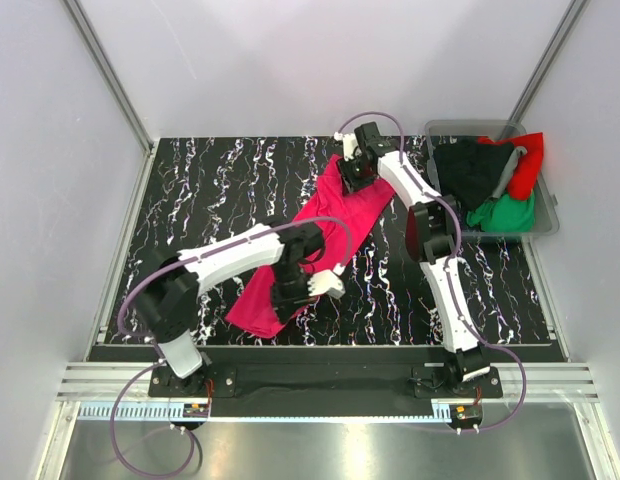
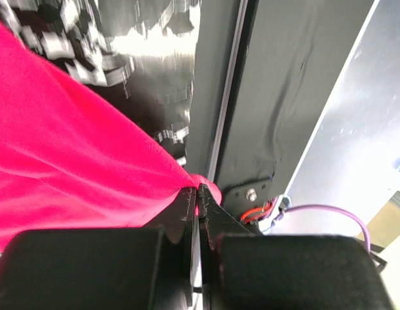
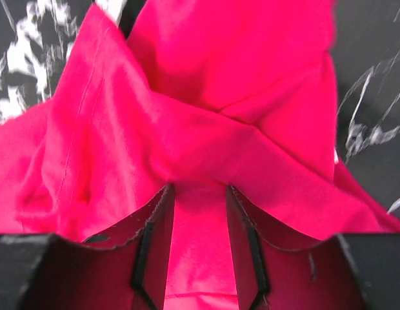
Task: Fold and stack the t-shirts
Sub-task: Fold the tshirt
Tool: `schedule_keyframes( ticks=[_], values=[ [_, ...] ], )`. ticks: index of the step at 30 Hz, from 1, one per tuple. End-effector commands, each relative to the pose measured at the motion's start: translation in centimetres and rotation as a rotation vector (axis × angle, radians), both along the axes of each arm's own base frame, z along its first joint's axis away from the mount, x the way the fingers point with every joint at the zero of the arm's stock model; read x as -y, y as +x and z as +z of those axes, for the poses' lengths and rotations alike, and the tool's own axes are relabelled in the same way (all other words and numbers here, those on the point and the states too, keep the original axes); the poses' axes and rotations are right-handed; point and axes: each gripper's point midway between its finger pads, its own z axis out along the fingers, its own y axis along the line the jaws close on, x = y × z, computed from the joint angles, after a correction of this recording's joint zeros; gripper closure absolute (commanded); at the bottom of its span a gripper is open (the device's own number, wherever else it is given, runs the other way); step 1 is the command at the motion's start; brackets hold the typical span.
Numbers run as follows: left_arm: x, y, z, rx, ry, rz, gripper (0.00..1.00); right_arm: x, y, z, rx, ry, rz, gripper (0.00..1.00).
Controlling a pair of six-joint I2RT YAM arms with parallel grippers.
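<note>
1. Pink shirt (image 1: 355, 215): laid out on the table (image 1: 220, 180) as a long diagonal band, drawn from the far middle down toward the near left. It is held only at its near end, and the left arm crosses over its middle.
2. Left gripper (image 2: 199, 194): clenched on a thin edge of the pink shirt. In the left wrist view the two fingertips are pressed together with a small nub of cloth pinched between them. The cloth is stretched away from the tips, above the near edge of the table.
3. Right gripper (image 3: 200, 219): part open over the far end of the pink shirt. The fingers are set a little apart with cloth lying beneath them, and folds are seen fanning out from that spot.
4. Grey bin (image 1: 470, 125): placed at the far right corner of the table, well apart from the pink shirt.
5. Black shirt (image 1: 470, 170): bunched in the far left part of the bin.
6. Red shirt (image 1: 530, 160): draped over the bin's far right rim.
7. Green shirt (image 1: 510, 213): crumpled at the near side of the bin, below the black and red ones.
</note>
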Motion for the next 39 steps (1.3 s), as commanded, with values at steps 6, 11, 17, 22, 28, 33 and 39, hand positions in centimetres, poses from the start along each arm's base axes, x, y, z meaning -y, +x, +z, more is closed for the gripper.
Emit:
schedule_keyframes(
  ticks=[6,11,17,22,28,33,39],
  values=[
    [7.7,1.6,-0.3,-0.020,-0.084,-0.025,0.96,-4.0,4.2,-0.6,0.138,0.068,0.010,0.52],
    [10.9,1.9,-1.7,-0.038,-0.088,-0.028,0.91,-6.4,7.1,1.8,0.278,0.171,0.024,0.47],
    [15.1,2.8,0.6,-0.029,-0.182,0.014,0.48,-7.8,8.1,7.1,0.333,0.321,-0.013,0.45],
    [14.2,5.2,4.2,0.127,-0.259,0.029,0.45,-6.3,6.9,14.1,0.366,0.358,-0.029,0.43],
    [10.2,6.2,1.0,0.158,-0.159,0.029,0.55,-2.2,4.4,14.0,0.251,0.326,-0.064,0.44],
    [8.0,5.8,-3.8,0.186,-0.108,0.009,0.57,0.4,2.5,10.1,0.134,0.274,-0.077,0.45],
    [7.4,5.7,-7.4,0.169,-0.066,0.014,0.57,0.6,2.1,6.7,0.073,0.250,-0.060,0.45]
  ],
)
